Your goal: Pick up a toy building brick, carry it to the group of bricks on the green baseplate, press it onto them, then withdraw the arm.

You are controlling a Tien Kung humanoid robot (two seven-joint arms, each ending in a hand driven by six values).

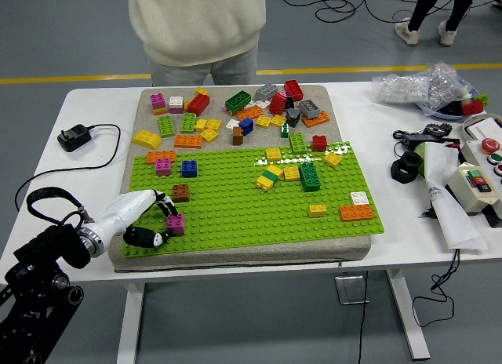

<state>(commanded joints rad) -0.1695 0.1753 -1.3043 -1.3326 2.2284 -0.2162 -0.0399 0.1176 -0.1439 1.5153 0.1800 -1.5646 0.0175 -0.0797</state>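
My left hand (pixel 164 226), white with black fingertips, reaches in from the lower left over the near left corner of the green baseplate (pixel 235 207). It is opening around a magenta brick (pixel 176 223), which rests on the plate's studs. A brown brick (pixel 181 193) stands just behind it. A group of yellow and green bricks (pixel 289 174) sits mid-plate, far to the right of the hand. An orange, magenta and blue cluster (pixel 169 162) lies at the plate's back left. My right arm does not show.
Many loose bricks (pixel 235 113) lie on the beige mat behind the plate. A person in a cream sweater (pixel 196 23) stands at the far side, hands unseen. A black adapter (pixel 75 136) and cable lie left; a control box (pixel 478 180) and clutter lie right.
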